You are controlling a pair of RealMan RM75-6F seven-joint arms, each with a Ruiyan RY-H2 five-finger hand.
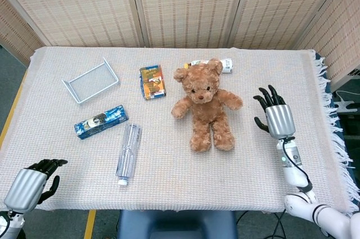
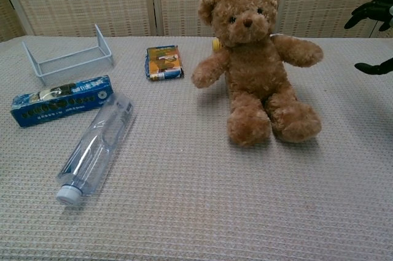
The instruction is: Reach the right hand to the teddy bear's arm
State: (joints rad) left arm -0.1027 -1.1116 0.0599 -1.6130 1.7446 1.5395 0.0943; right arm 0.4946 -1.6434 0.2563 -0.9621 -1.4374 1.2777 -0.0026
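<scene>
A brown teddy bear (image 1: pixel 203 104) (image 2: pixel 258 64) sits upright in the middle of the table, arms spread. Its arm on the right side of the view (image 1: pixel 232 101) (image 2: pixel 298 50) points toward my right hand (image 1: pixel 274 116) (image 2: pixel 373 18). That hand hovers just right of the arm, apart from it, with its fingers spread and nothing in them. Only its fingertips show at the right edge of the chest view. My left hand (image 1: pixel 29 183) hovers at the table's front left corner, fingers curled in and holding nothing.
A clear plastic bottle (image 1: pixel 128 153) lies left of the bear, with a blue box (image 1: pixel 100 121) beside it. A white wire rack (image 1: pixel 90 80) stands at the back left. An orange packet (image 1: pixel 152 81) and a small white bottle (image 1: pixel 216 63) lie by the bear's head.
</scene>
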